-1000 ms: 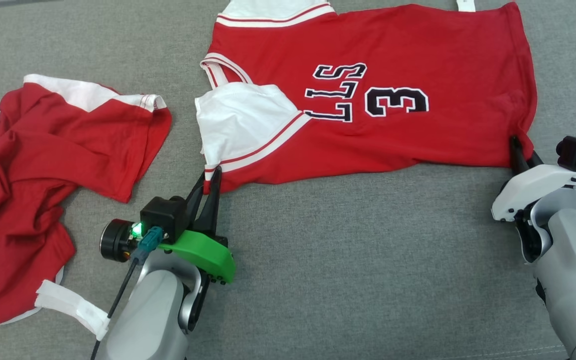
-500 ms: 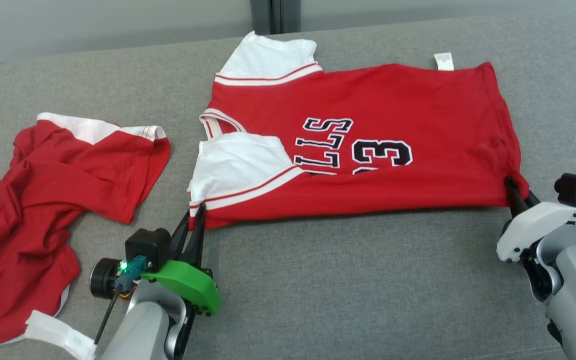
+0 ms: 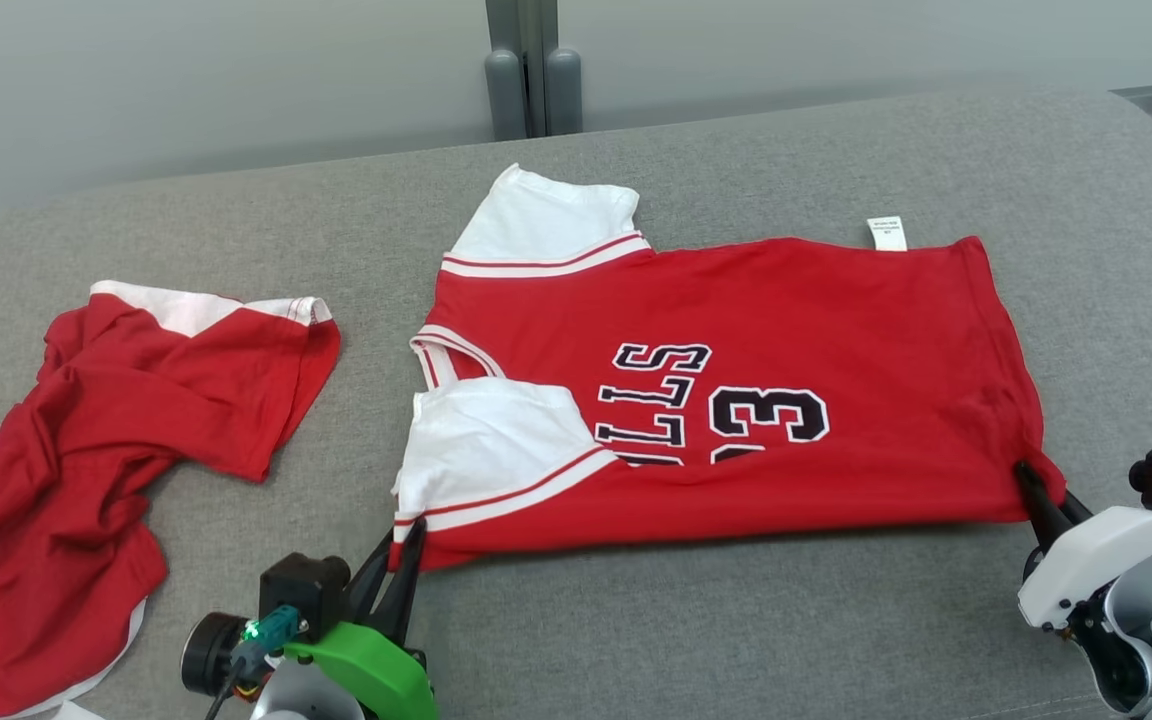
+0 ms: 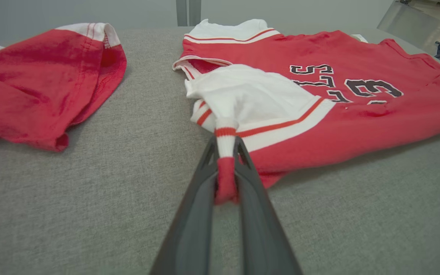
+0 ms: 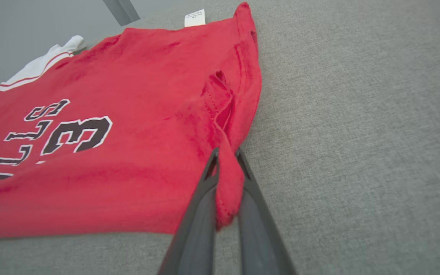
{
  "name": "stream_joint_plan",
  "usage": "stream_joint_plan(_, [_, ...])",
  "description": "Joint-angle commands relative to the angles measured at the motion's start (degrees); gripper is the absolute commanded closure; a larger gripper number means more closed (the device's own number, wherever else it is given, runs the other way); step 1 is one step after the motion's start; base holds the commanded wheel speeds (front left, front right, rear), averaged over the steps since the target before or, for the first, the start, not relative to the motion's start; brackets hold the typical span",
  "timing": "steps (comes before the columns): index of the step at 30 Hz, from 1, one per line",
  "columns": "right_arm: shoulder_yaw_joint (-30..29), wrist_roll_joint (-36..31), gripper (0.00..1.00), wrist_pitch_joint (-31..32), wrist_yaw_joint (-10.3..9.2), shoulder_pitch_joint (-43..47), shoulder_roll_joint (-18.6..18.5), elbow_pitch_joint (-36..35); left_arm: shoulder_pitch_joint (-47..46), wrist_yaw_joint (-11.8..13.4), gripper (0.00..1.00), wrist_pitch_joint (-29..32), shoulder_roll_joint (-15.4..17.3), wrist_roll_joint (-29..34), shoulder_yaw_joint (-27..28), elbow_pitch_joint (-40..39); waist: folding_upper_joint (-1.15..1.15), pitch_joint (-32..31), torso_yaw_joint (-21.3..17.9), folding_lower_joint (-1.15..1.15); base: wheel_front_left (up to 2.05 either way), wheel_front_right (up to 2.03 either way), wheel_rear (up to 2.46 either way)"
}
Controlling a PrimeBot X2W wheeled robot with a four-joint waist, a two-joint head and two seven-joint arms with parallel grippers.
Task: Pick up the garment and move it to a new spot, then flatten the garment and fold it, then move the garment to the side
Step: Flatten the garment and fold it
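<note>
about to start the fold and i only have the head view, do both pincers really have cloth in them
observer: the left pincer does. Its wrist view shows the striped sleeve edge of the jersey bunched tight between its tips.
operator: and the right one
observer: the right pincer does too. Its wrist view shows the red hem corner pinched at its tips, with a wad of cloth bunched behind them.

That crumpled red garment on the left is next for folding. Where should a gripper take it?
Probably the striped white hem corner of the crumpled garment, coming from the jersey side: that edge lies flat and exposed, while the rest is bunched.
</note>
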Motion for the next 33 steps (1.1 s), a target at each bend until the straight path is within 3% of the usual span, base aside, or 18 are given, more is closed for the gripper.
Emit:
stream_joint_plan(1, [-0.8, 0.3, 1.0, 0.3, -0.1, 1.3, -0.6, -0.7, 1.3, 0.4, 1.0, 0.8, 0.5, -0.5, 0.0, -0.9, 0.0, 0.0, -0.1, 0.0, 0.0, 0.0, 0.0])
stream_joint_plan(5, [-2.3, -0.9, 0.96, 1.0, -0.1, 2.4, -0.3, -1.6, 2.6, 0.5, 1.0, 3.2, 0.8, -0.9, -0.6, -2.1, 0.0, 0.1, -0.3, 0.0, 0.0, 0.0, 0.0])
stream_joint_plan(6, [-2.7, -1.2, 0.58, 1.0, -0.1, 2.5, -0.1, -1.6, 2.7, 0.5, 0.73, 3.7, 0.8, -0.9, -0.8, -2.2, 0.0, 0.2, -0.3, 0.0, 0.0, 0.0, 0.0])
stream_joint_plan(7, [-3.4, -1.4, 0.0, 1.3, -0.1, 2.6, 0.2, -1.4, 2.6, 0.8, 0.53, 4.1, 0.8, -0.9, -0.9, -2.4, 0.0, 0.3, -0.4, 0.0, 0.0, 0.0, 0.0])
stream_joint_plan(8, [-3.7, -1.7, 0.0, 1.4, -0.09, 2.5, 0.5, -1.4, 2.4, 1.0, 0.16, 4.2, 0.9, -0.7, -0.8, -2.4, 0.0, 0.4, -0.4, 0.0, 0.0, 0.0, 0.0])
stream_joint_plan(9, [-3.9, -2.4, 0.0, 1.1, -0.07, 2.3, 0.8, -1.9, 2.1, 1.2, 0.0, 4.1, 0.9, -0.6, -0.9, -2.4, 0.0, 0.7, -0.5, 0.0, 0.0, 0.0, 0.0])
stream_joint_plan(16, [-5.3, -7.0, 0.0, -5.4, -0.05, -0.1, 2.0, -7.1, -1.7, 3.4, 0.0, -0.4, 0.4, 0.0, 0.9, -3.8, 0.0, 3.2, -1.0, 0.0, 0.0, 0.0, 0.0])
stream_joint_plan(23, [-6.8, -13.0, 0.0, -10.2, -0.05, -3.0, 4.4, -13.9, -7.8, 3.2, 0.0, -6.3, -1.2, 0.3, 3.9, -6.7, 0.0, 7.8, -1.2, 0.0, 0.0, 0.0, 0.0])
stream_joint_plan(27, [-7.1, -16.3, 0.0, -10.5, -0.05, -5.2, 6.3, -15.4, -12.2, 3.2, 0.0, -6.5, -1.5, 1.6, 3.9, -5.5, 0.0, 10.4, -2.0, 0.0, 0.0, 0.0, 0.0])
stream_joint_plan(29, [-7.1, -17.6, 0.0, -10.5, -0.05, -6.6, 7.3, -15.9, -14.9, 3.8, 0.0, -3.5, -0.8, 2.8, 3.1, -2.8, 0.0, 11.7, -2.6, 0.0, 0.0, 0.0, 0.0])
stream_joint_plan(33, [-6.6, -19.3, 0.0, -10.5, -0.05, -10.1, 8.5, -15.8, -22.9, 2.0, 0.0, 1.3, 0.9, 4.7, 1.5, 0.5, 0.0, 14.6, -4.6, 0.0, 0.0, 0.0, 0.0])
